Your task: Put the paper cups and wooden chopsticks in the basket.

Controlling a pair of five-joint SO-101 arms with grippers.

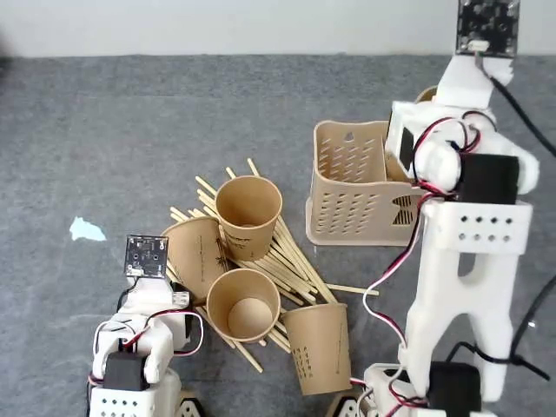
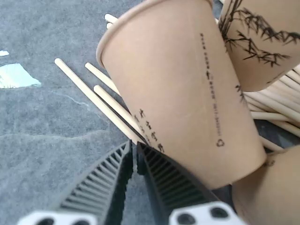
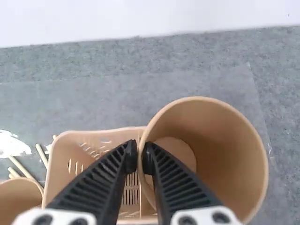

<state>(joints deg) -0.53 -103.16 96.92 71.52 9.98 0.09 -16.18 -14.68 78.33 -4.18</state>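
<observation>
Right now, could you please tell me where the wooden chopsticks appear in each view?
High view: chopsticks fanned under the paper cups, mid-table, beside the basket.
Left wrist view: chopsticks on the mat, running under a tipped cup by the left tool.
Right wrist view: a few chopsticks beside the basket.
Shared landmark: the pale scrap.

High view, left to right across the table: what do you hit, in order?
Pale blue scrap → left arm → paper cups piled on chopsticks → basket → right arm, its right gripper shut on a held cup.
</observation>
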